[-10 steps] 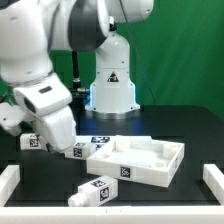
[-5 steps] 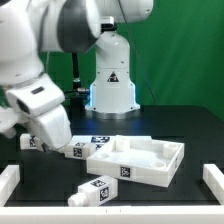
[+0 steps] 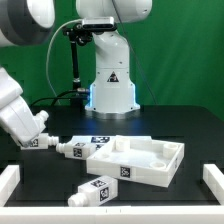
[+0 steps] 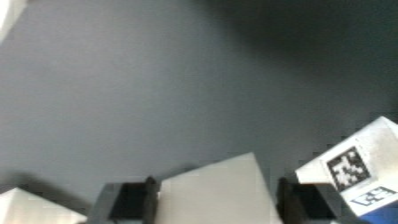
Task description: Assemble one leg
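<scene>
In the exterior view my gripper [image 3: 34,133] is low over the table at the exterior view's left, with a white tagged leg [image 3: 38,141] at its tip. In the wrist view the gripper [image 4: 219,198] has a pale white piece [image 4: 217,185] filling the gap between its two dark fingers [image 4: 128,202] and touching both. A second leg [image 3: 78,150] lies against the large white tray-like part [image 3: 168,172]. A third leg [image 3: 100,190] lies in front of that part. A tagged white piece [image 4: 361,165] shows beside one finger in the wrist view.
The robot's white base [image 3: 110,85] stands behind the tray-like part. Low white rails sit at the front corners of the black table, one at the left [image 3: 8,180] and one at the right [image 3: 212,182]. A green wall closes the back.
The arm's bulky upper links have swung away to the exterior view's left, uncovering the base. The hand has shifted left and the leg at its tip has moved with it.
</scene>
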Tool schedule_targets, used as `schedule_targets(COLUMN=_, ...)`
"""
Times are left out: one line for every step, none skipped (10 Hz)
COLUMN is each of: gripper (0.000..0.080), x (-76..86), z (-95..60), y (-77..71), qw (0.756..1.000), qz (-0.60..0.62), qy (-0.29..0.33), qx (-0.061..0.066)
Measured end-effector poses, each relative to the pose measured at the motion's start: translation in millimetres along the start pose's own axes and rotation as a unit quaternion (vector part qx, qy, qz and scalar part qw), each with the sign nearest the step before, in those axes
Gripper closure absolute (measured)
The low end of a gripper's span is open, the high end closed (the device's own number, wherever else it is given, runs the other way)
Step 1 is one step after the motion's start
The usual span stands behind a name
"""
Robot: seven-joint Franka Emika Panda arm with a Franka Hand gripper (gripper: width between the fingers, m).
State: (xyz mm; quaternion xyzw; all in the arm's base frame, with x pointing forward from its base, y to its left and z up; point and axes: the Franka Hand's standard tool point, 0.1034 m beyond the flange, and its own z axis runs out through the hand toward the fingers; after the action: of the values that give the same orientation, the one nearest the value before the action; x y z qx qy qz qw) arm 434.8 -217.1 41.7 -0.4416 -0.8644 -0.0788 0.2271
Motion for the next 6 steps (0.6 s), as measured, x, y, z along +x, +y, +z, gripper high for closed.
schedule_targets(gripper=0.0478, x=-1.1, z=8.6, y=-2.8, qw=1.000, qz=0.006, qy=0.005, qx=-0.001)
schedule_targets(gripper=0.0478, x=-3.3, z=14.0, y=-2.7, qw=0.999, qz=0.033, qy=-0.002, qx=0.004)
schedule_targets(gripper=0.0478, x=-4.6, z=17.4, y=-0.9, qw=0.998, qz=0.059, qy=-0.017, qx=0.028)
schedule_targets(gripper=0.0478, x=-3.7, z=18.2, y=2.5, qw=0.995, qz=0.067, qy=-0.034, qx=0.058)
schedule_targets(gripper=0.0478, x=-2.0, z=19.2, y=7.4, qw=0.993, qz=0.080, qy=-0.047, qx=0.074)
schedule_targets(gripper=0.0478, x=-0.8, z=21.8, y=11.9, qw=0.990, qz=0.094, qy=-0.063, qx=0.090)
